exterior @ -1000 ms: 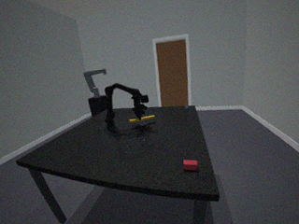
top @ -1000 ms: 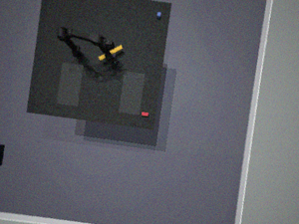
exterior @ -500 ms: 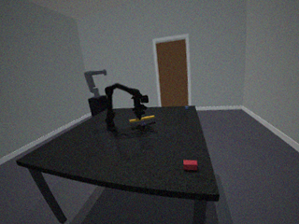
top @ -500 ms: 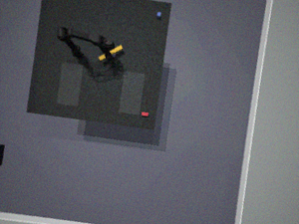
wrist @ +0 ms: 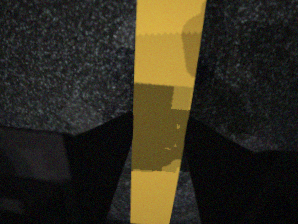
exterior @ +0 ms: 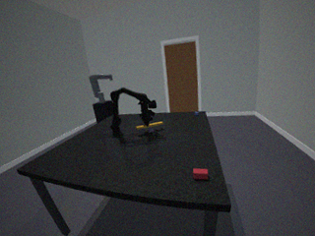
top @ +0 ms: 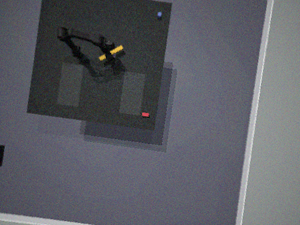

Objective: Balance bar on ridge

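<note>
Between the fingers (exterior: 149, 123) the yellow bar (exterior: 149, 125) was clamped near its middle, held roughly level just above the dark worktop (exterior: 132, 169), presumably so it could settle evenly; the ridge itself I couldn't make out.

Dark square desk (exterior: 107, 171) on thin legs. Small red block (exterior: 199, 173) lying near one corner. Tiny blue thing (exterior: 197, 112) sitting near the far corner, well apart from the block. Arm base (exterior: 116, 128) standing toward the back.
</note>
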`<state>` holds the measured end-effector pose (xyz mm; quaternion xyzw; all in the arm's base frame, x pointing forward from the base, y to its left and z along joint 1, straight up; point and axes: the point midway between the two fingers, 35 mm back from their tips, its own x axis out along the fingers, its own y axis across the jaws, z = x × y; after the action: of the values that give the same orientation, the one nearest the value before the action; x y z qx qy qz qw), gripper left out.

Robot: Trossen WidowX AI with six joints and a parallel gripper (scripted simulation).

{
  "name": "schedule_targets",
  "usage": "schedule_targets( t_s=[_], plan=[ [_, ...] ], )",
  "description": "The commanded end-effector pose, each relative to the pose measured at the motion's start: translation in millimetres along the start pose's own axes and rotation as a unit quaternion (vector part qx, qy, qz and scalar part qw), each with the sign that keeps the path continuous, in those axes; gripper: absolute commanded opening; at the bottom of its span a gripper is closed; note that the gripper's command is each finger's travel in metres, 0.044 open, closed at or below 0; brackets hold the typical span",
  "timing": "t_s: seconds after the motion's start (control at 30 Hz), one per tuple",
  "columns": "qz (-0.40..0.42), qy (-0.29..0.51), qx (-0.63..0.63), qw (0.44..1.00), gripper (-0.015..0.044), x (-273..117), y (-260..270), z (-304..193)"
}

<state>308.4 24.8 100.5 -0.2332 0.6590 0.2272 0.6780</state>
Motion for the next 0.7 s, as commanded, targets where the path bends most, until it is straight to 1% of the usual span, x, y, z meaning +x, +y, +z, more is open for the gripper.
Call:
schedule_targets(
  t_s=[0.0,0.67],
  plan=[
    [0.0,-0.001,0.002,1.0,0.0,0.6,0.0,0.4],
    [0.0,-0.001,0.002,1.0,0.0,2.2,0.3,-0.1]
  ],
)
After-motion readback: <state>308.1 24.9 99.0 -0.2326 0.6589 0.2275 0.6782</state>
